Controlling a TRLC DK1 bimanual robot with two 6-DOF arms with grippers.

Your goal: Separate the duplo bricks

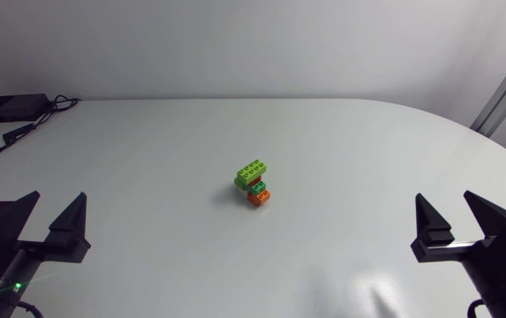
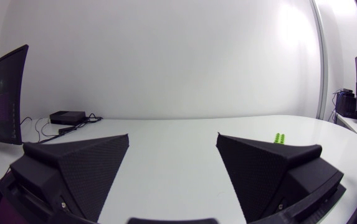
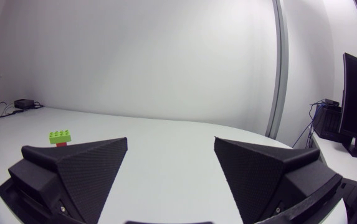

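Observation:
A small stack of duplo bricks (image 1: 254,183) stands at the middle of the white table (image 1: 341,159): a lime green brick on top, a darker green one under it, an orange one at the base. My left gripper (image 1: 56,210) hovers open near the front left, well apart from the stack. Its wrist view shows the empty gripper (image 2: 172,140) with only the lime brick's studs (image 2: 281,137) peeking over one finger. At the front right my right gripper (image 1: 445,210) is likewise open and empty. Its own view of the right gripper (image 3: 171,142) has the stack (image 3: 60,136) far ahead, beyond one finger.
A black box (image 1: 10,108) with cables sits by the table's back left corner, also visible as the box (image 2: 67,116) ahead of the left gripper. The table's curved edge (image 1: 500,146) runs at the back right.

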